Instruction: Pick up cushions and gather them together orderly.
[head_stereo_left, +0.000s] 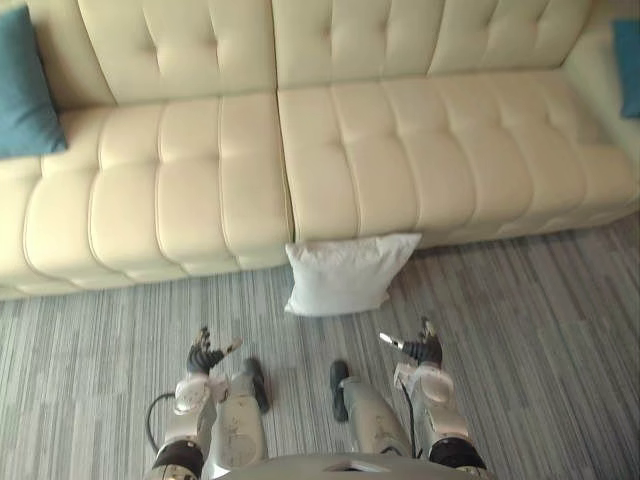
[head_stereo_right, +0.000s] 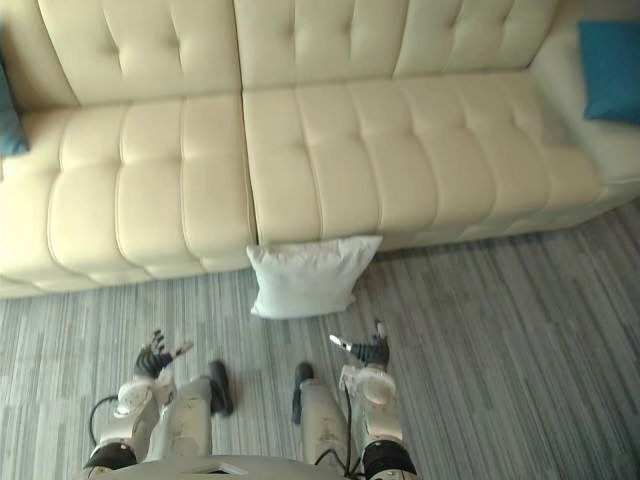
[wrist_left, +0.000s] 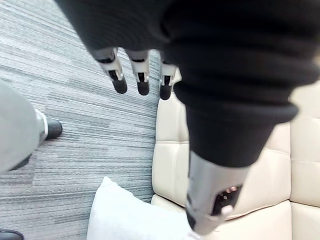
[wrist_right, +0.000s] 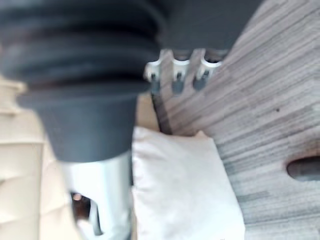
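At the centre of the head view, one white cushion (head_stereo_left: 345, 272) stands on the grey striped carpet (head_stereo_left: 540, 330). It leans against the front edge of the cream sofa (head_stereo_left: 400, 150), just below the seam between the two seat sections. Two more cushions sit on the sofa: the left teal cushion (head_stereo_left: 25, 85) at the upper left edge of the frame, propped against the backrest, and the right teal cushion (head_stereo_right: 610, 58) at the upper right corner. That makes three cushions, all well apart. Low in the frame, the left hand (head_stereo_left: 205, 355) and the right hand (head_stereo_left: 422, 350) hover above the carpet, one on each side below the white cushion. Both have fingers loosely spread and hold nothing.
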